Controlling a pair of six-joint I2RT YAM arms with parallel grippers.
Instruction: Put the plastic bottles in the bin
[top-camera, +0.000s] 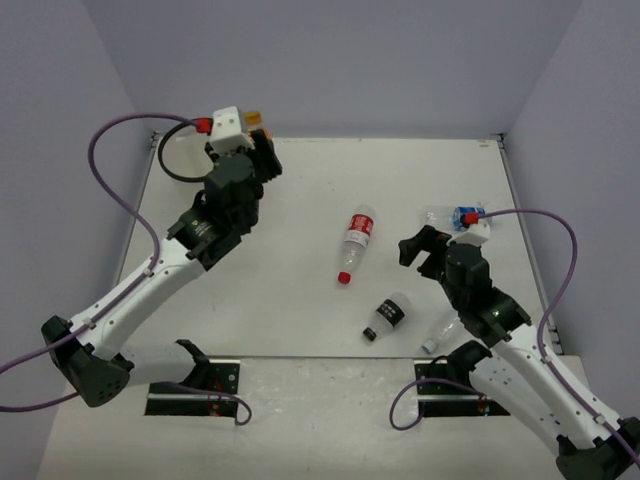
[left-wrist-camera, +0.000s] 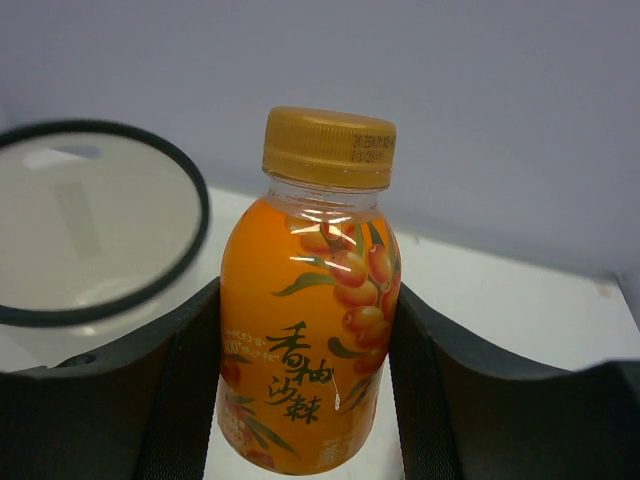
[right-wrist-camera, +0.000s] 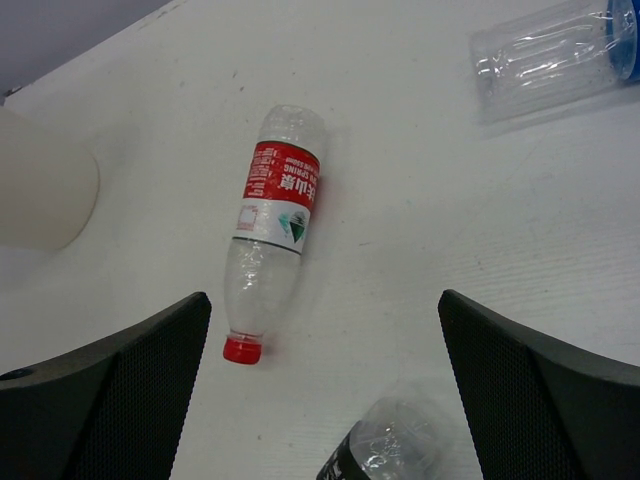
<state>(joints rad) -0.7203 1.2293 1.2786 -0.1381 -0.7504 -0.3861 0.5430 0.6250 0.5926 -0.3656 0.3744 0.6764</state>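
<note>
From the overhead camera, the left gripper (top-camera: 250, 135) is out at the far left corner of the white table (top-camera: 300, 180), just beside the translucent white bin with a thin black rim (top-camera: 172, 168). A sliver of the orange plastic bottle (top-camera: 255, 118) shows at its tip. Four others lie on their sides well apart from the bin: the clear red-labelled bottle with a red cap (top-camera: 355, 243) mid-table, the clear black-labelled bottle with a black cap (top-camera: 387, 315) and the plain clear bottle (top-camera: 440, 335) nearer the right arm, and the clear blue-labelled bottle (top-camera: 455, 215) just beyond the right gripper (top-camera: 420, 248). Through the left wrist camera, the black fingers (left-wrist-camera: 175, 390) press on both sides of the orange plastic bottle's lower body, so this hand is clamped on it, upright, gold cap up. The bin's mouth sits off to the left and farther back, not beneath the bottle, and the base is well clear of the table. The risks as I judge them: letting go here would drop it beside the bin, a low sideways carry could knock its base against the rim and tip the light bin, and the smooth round body could slide down in the grip. Through the right wrist camera, that hand's fingers (right-wrist-camera: 110, 400) stand wide apart with nothing between them, off to the right of the red-labelled bottle. Closing off-centre on so thin a round body could roll it away toward the black-labelled one lying near.
</note>
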